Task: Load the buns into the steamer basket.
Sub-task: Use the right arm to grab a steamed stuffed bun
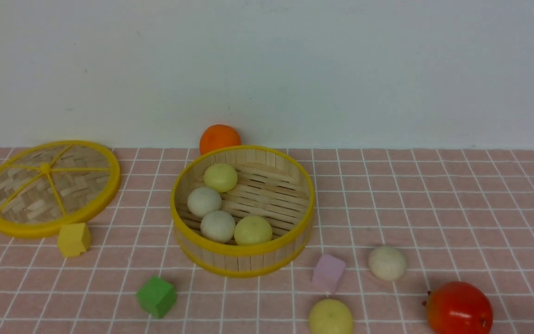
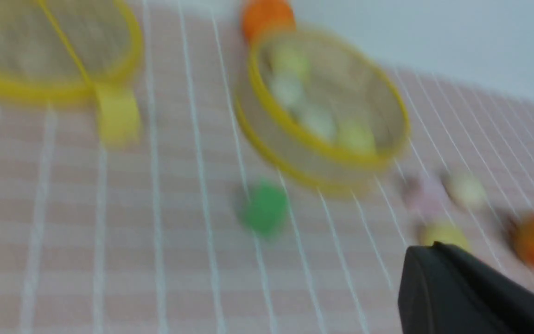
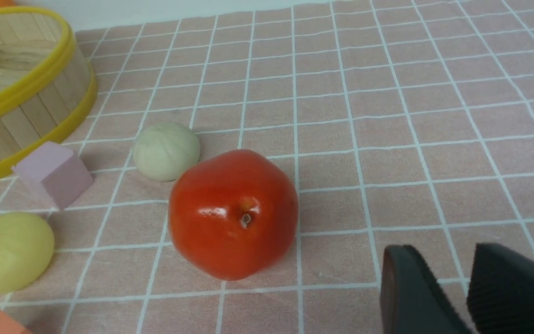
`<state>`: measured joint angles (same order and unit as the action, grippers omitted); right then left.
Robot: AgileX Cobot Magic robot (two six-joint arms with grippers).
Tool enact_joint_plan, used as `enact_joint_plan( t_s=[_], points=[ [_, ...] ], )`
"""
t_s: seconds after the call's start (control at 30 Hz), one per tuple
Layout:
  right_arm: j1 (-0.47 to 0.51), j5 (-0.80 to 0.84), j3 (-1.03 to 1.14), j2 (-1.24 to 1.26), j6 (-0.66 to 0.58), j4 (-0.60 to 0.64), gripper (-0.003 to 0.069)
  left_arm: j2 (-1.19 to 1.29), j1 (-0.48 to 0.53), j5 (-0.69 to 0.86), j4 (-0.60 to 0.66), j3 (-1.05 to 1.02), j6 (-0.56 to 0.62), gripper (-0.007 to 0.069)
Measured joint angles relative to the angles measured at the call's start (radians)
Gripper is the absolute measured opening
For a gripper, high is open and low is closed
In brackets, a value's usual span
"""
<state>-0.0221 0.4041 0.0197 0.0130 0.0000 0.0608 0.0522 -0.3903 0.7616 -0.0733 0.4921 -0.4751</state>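
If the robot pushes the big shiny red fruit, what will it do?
The red fruit would probably roll, since its sides are rounded, though maybe with a wobble because its shape is a bit lumpy. Its skin looks glossy, so it may be slippery to grip. It shows no dents, so it is probably firm rather than squishy.

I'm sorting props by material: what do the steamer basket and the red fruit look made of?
Steamer basket: likely bamboo, matte, given its pale grained slats; yellow rims, material unclear. Red fruit: glossy, perhaps plastic or painted foam, judging by sharp highlights.
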Motion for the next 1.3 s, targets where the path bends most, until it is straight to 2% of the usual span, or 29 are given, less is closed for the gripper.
enact_joint_plan(
  t_s=[0.03,0.1,0.13,0.2,0.3,0.43,0.6,1.3],
  points=[
    [0.0,0.0,0.0,0.0,0.0,0.0,0.024,-0.028,0.042,-0.066,0.002,-0.063,0.046,0.0012],
    [0.0,0.0,0.0,0.0,0.0,0.0,0.024,-0.045,0.071,-0.103,0.006,-0.108,0.096,0.0012],
    [0.0,0.0,0.0,0.0,0.0,0.0,0.024,-0.061,0.12,-0.153,0.011,-0.185,0.16,0.0012],
    [0.0,0.0,0.0,0.0,0.0,0.0,0.024,-0.062,0.172,-0.188,0.029,-0.278,0.208,0.0012],
    [0.0,0.0,0.0,0.0,0.0,0.001,0.024,-0.062,0.238,-0.222,0.051,-0.41,0.239,0.0012],
    [0.0,0.0,0.0,0.0,0.0,0.001,0.024,-0.062,0.279,-0.3,0.042,-0.49,0.251,0.0012],
    [0.0,0.0,0.0,0.0,0.0,0.001,0.024,-0.062,0.288,-0.358,0.04,-0.502,0.252,0.0012],
    [0.0,-0.003,0.0,0.0,0.0,-0.019,0.024,-0.062,0.288,-0.366,0.043,-0.504,0.252,0.0012]
  ],
)
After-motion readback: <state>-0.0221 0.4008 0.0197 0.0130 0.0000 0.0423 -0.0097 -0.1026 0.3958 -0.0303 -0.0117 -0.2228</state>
